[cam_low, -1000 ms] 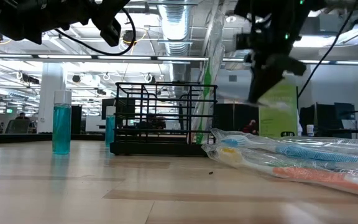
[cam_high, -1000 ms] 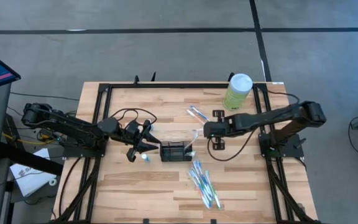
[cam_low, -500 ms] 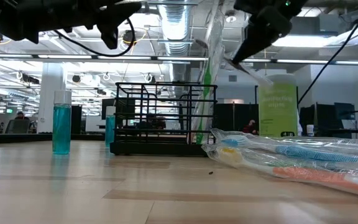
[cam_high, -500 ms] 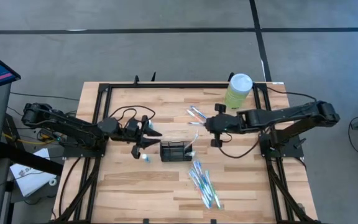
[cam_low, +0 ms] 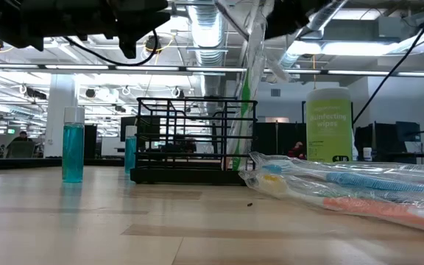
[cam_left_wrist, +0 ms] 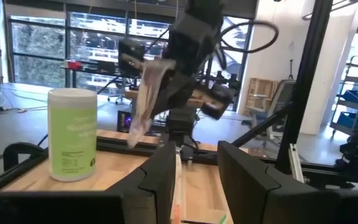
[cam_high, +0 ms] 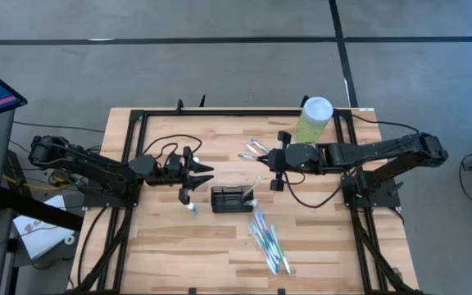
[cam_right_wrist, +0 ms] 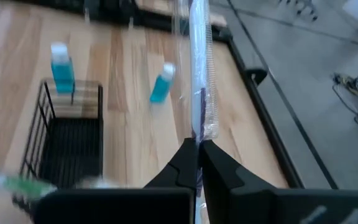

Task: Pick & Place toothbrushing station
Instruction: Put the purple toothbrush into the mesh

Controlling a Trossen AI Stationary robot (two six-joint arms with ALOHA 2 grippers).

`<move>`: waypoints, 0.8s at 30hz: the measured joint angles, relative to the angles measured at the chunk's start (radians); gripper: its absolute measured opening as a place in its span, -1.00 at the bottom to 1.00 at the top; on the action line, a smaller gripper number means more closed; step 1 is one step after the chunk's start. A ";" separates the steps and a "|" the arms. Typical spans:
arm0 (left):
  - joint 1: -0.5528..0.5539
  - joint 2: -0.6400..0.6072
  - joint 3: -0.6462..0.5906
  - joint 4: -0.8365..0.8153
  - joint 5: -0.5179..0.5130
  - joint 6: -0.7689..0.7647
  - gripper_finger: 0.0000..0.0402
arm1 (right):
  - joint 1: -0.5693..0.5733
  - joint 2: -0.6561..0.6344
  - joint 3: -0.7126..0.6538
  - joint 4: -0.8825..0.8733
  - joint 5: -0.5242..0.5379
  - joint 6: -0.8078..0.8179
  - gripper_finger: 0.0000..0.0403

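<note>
The black wire-mesh toothbrushing station (cam_high: 229, 199) (cam_low: 190, 140) stands mid-table. A wrapped toothbrush (cam_low: 243, 125) sticks up out of its right end. My right gripper (cam_high: 270, 160) (cam_right_wrist: 199, 143) hovers above the table beyond the station's right end, shut on another clear-wrapped toothbrush (cam_right_wrist: 197, 74) (cam_left_wrist: 145, 99). My left gripper (cam_high: 199, 179) (cam_left_wrist: 194, 162) hangs left of the station. It points level toward the station, its fingers apart with nothing between them. My right gripper pinches one end of the clear wrapper (cam_right_wrist: 197, 132) between its two fingertips. The long packet runs on ahead of the fingers, in line with them. It is lifted clear of the table and, in the left wrist view, slants down from the gripper.
A pile of wrapped toothbrushes (cam_high: 269, 242) (cam_low: 344, 188) lies near the front, right of the station, and a few more (cam_high: 255, 149) lie behind it. Small blue bottles (cam_low: 72, 153) (cam_low: 129, 154) stand left of the station. A pale-green canister (cam_high: 314, 119) stands at the far right.
My right gripper has risen from beside the station's right end and tipped its fingers up, carrying the wrapped toothbrush higher, toward the far edge. My left gripper has rolled at the wrist and shifted a little sideways.
</note>
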 joint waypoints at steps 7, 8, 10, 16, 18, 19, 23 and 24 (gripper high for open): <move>0.005 0.000 0.000 0.003 0.000 -0.005 -0.44 | 0.007 0.035 0.056 0.124 -0.082 -0.047 -1.00; 0.005 0.000 0.000 0.005 0.000 -0.006 -0.44 | 0.011 0.044 0.060 0.139 -0.092 -0.059 -1.00; 0.005 0.000 0.000 0.009 0.000 -0.005 -0.44 | 0.019 0.056 0.064 0.161 -0.121 -0.068 -1.00; 0.005 0.000 0.000 0.008 0.000 -0.009 -0.44 | 0.040 0.096 0.071 0.254 -0.178 -0.087 -1.00; 0.005 0.000 0.000 0.008 0.005 -0.034 -0.44 | 0.047 0.114 0.070 0.257 -0.177 -0.128 -1.00; 0.005 0.000 0.000 0.008 0.011 -0.053 -0.44 | 0.053 0.120 0.070 0.266 -0.175 -0.146 -1.00; 0.005 0.000 0.000 0.008 0.013 -0.112 -0.44 | 0.087 0.152 0.071 0.284 -0.111 -0.233 -1.00; 0.005 0.000 0.000 0.009 0.013 -0.127 -0.44 | 0.098 0.159 0.069 0.279 -0.081 -0.261 -1.00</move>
